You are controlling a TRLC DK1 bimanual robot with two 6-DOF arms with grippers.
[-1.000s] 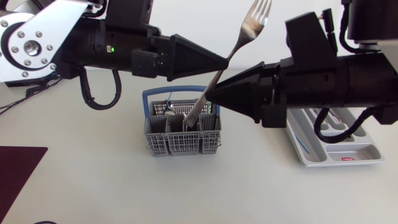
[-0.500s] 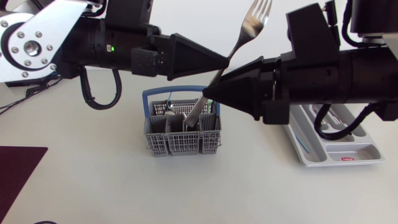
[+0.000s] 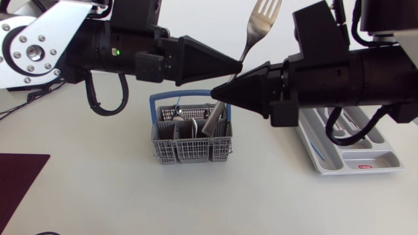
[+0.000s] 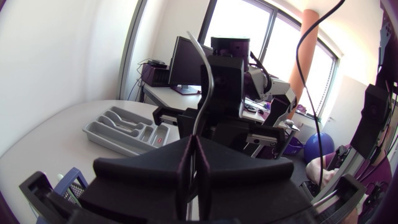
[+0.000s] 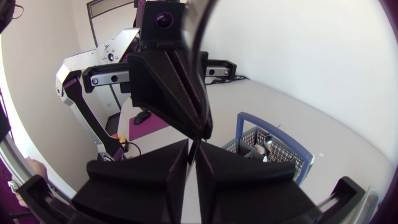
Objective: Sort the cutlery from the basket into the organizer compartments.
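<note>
A steel fork (image 3: 252, 34) hangs tines-up above the grey cutlery basket (image 3: 189, 149), held by both arms. My left gripper (image 3: 238, 63) is shut on its neck. My right gripper (image 3: 216, 93) is shut on the handle just below that, and the handle's end shows under it. In the left wrist view the fork (image 4: 206, 74) rises from between my left gripper (image 4: 194, 152) fingers. In the right wrist view the fork (image 5: 203, 37) runs through my right gripper (image 5: 191, 155), with the left gripper (image 5: 180, 87) just ahead. The grey organizer (image 3: 369, 155) lies at the right.
The basket has a blue handle (image 3: 171, 98) and holds more cutlery, including a spoon (image 3: 178, 112). The organizer carries some cutlery in its far compartments. A dark purple mat (image 3: 16, 186) lies at the table's front left corner.
My right gripper has moved left and a little up along the fork handle and closed on it. The fork has tilted more upright. The left arm has stayed put.
</note>
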